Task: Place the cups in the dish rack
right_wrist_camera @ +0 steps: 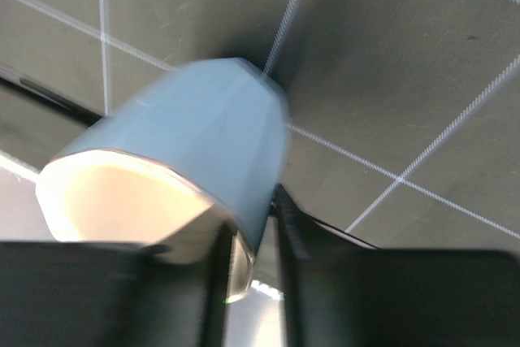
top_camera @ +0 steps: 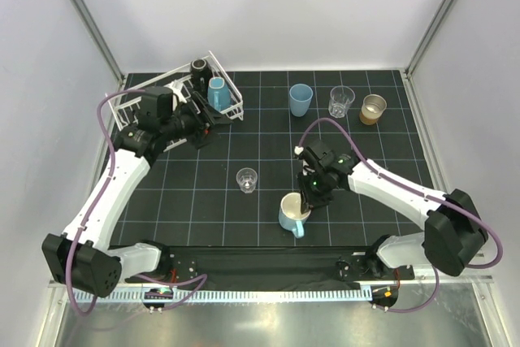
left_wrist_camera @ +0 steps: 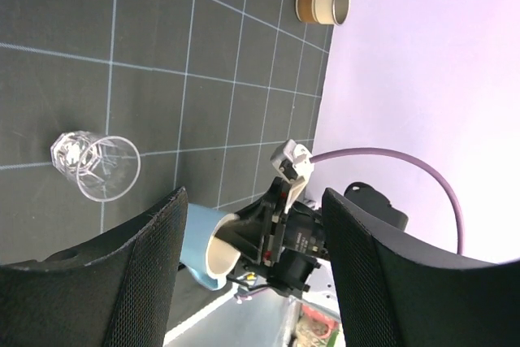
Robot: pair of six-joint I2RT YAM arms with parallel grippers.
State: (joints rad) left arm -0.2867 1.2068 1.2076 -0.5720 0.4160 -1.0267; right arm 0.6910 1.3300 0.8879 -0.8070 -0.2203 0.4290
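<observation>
Gloss suggests slick, weighty ceramic: right gripper (right_wrist_camera: 248, 259) pinches the rim wall of the light blue, cream-lined mug (right_wrist_camera: 191, 132); left gripper (left_wrist_camera: 256, 259) gapes empty.

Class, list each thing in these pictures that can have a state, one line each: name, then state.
left gripper: open, empty.
right gripper: shut on near mug's rim.
near mug: gripped, mouth up.
dish rack: holds two mugs.
black mug: in rack.
blue mug: in rack.
tumbler: upright, outside rack.
centre glass: upright.
far glass: upright.
brown cup: upright.
</observation>
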